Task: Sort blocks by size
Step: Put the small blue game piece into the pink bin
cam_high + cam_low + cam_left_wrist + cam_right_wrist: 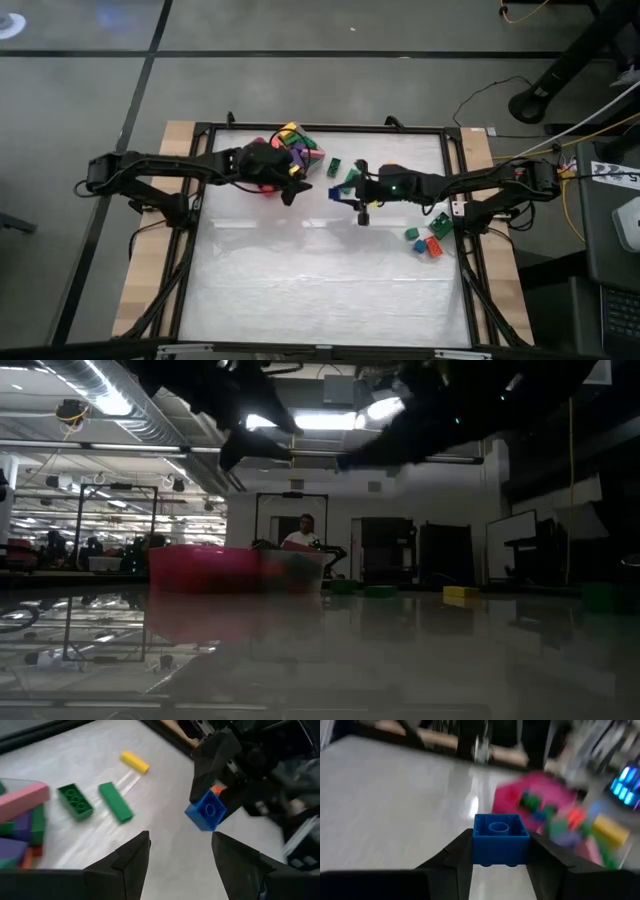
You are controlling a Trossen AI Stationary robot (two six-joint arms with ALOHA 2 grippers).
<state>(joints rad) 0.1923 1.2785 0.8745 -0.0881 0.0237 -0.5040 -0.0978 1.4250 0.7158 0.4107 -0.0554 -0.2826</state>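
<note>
Large open-plan robotics lab: exposed ceiling duct point(110, 405), strip lights point(330, 420), rows of metal-frame workstations point(90, 525), person point(300, 532) seated at far bench, cables point(560, 135) trailing across floor.

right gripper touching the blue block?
Touching. Right wrist view: the blue block sits clamped between the right gripper's two fingers, both pressed against its sides.
</note>
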